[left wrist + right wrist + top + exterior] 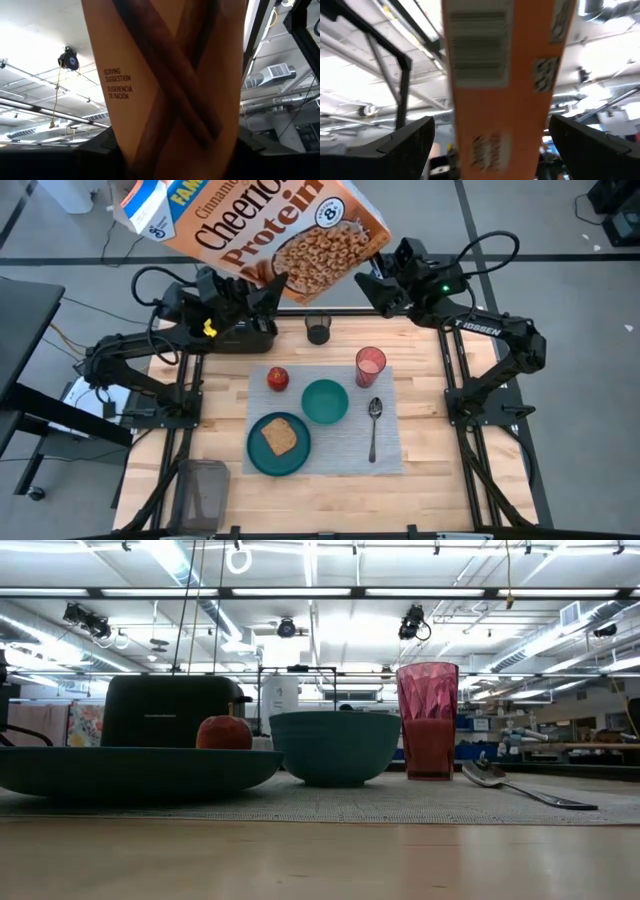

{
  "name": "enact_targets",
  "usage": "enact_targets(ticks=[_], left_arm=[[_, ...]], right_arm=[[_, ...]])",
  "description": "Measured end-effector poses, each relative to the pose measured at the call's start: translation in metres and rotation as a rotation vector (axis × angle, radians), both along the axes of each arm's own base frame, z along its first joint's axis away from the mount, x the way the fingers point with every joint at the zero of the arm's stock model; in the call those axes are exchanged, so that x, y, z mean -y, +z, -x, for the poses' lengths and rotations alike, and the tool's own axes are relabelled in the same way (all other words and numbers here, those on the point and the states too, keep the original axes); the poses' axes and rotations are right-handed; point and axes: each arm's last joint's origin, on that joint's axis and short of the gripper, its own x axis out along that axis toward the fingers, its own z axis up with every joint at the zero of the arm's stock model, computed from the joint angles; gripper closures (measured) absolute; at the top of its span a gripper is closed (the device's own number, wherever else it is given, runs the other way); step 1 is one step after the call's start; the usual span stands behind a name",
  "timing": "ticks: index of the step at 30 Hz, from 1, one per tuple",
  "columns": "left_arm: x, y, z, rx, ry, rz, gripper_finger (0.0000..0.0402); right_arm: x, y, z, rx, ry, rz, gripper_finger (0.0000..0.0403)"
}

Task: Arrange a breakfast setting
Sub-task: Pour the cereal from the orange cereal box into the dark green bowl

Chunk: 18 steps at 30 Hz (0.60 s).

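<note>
The orange-yellow Cheerios box (270,230) is held high above the table's far edge, tilted, between my left gripper (268,288) and my right gripper (378,278), only the left shut on it. On the grey placemat (395,450) rest the teal plate (255,458) with the toast slice (279,437), the teal bowl (325,402), the pink cup (370,365), the metal spoon (374,430) and the red apple (277,378). The low view shows the plate (130,770), the apple (224,732), the bowl (335,748), the cup (428,720) and the spoon (520,788), but not the box. My left gripper holds the box near its lower left corner (280,284), from below, pointing up. The box's printed narrow side (165,100) stands between the two fingers (102,147). The box is lifted clear and tilted. My right gripper is open by the box at its lower right corner (368,262), from below and the right. The narrow barcode side (495,100) faces the wrist, with one finger (412,140) by each broad face. The box is lifted clear.
The black toaster (235,335) stands at the far left under my left arm, and it shows in the low view (165,710). A small black cup (318,331) stands at the far middle. A dark rectangular container (203,492) sits at the near left corner.
</note>
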Motion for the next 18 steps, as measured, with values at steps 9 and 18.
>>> enact_targets(ticks=[9, 18], left_arm=[[0.0, -0.001, -0.001, -0.015, -0.001, 0.0, 0.0182], [-0.005, -0.021, -0.029, -0.104, -0.01, 0.049, 0.0182]], right_arm=[[0.001, 0.003, 0.004, 0.064, -0.059, -0.024, 0.0009], [-0.002, 0.01, 0.013, 0.161, -0.009, 0.001, 0.0011]])
